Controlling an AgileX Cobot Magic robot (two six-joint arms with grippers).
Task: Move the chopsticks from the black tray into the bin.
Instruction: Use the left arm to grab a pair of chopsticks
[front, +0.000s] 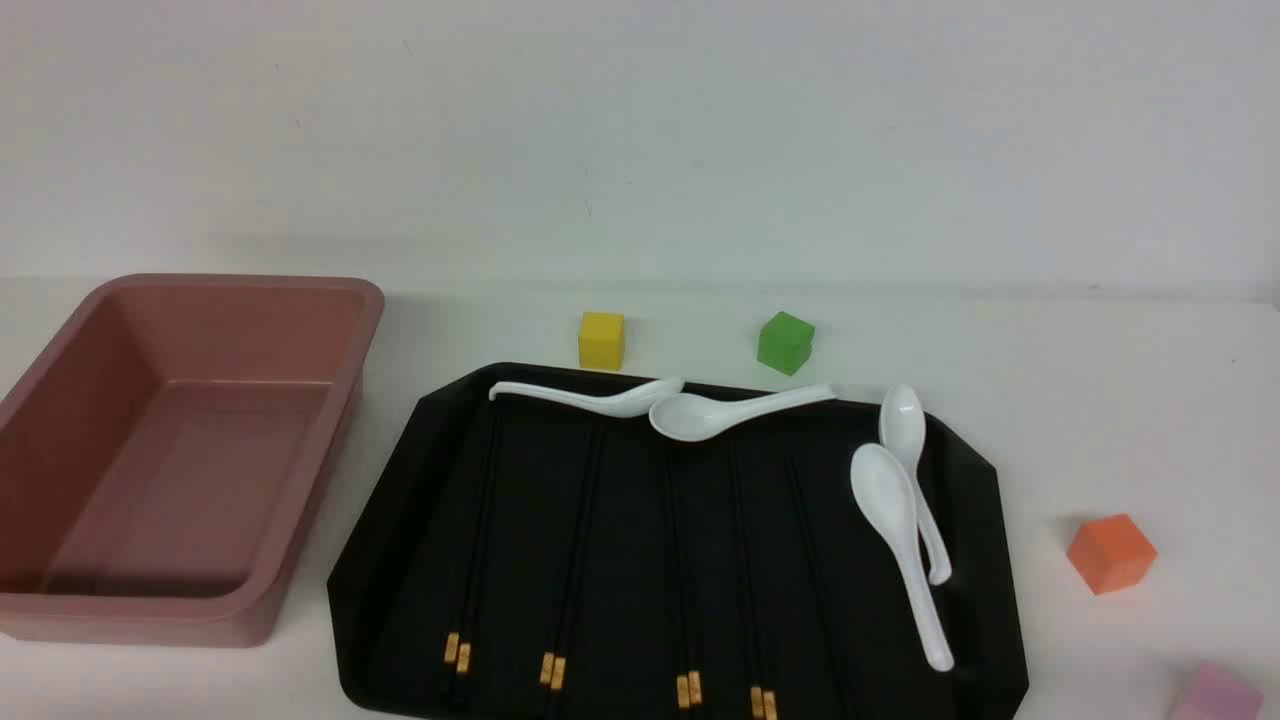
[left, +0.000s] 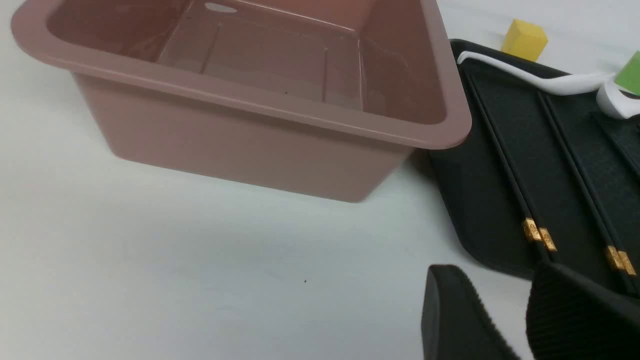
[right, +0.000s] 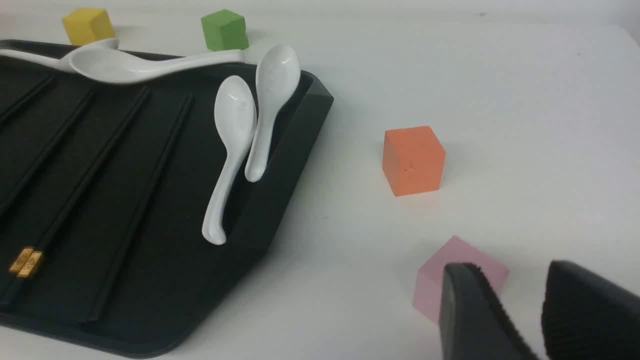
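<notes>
Find the chopsticks flat on the floor of the black tray, laid lengthwise in pairs, side by side, with the gold-banded thick ends toward the robot and the thin tips running away toward the white soup spoons at the far rim. Count four pairs by the bands; possibly a fifth, too dark against the tray to be sure. Expect light, rigid, smooth sticks: little weight to lift and no give, but likely slippery and prone to rolling or scissoring apart if pinched off-centre. Probably best taken across both sticks of a pair at once, near mid-length or slightly toward the thick end for balance, closing crosswise and low against the tray floor. Hard to make out, being black on glossy black, so use the bands as the landmark. Begin perhaps with the leftmost pair, nearest the bin, standing empty on the counter just left of the tray. As for the left jaws: parted a little, gripping nothing, hanging over the counter by the tray's near left corner. As for the right jaws: likewise parted and empty, off the tray's right side, above a pink cube and near an orange cube.
</notes>
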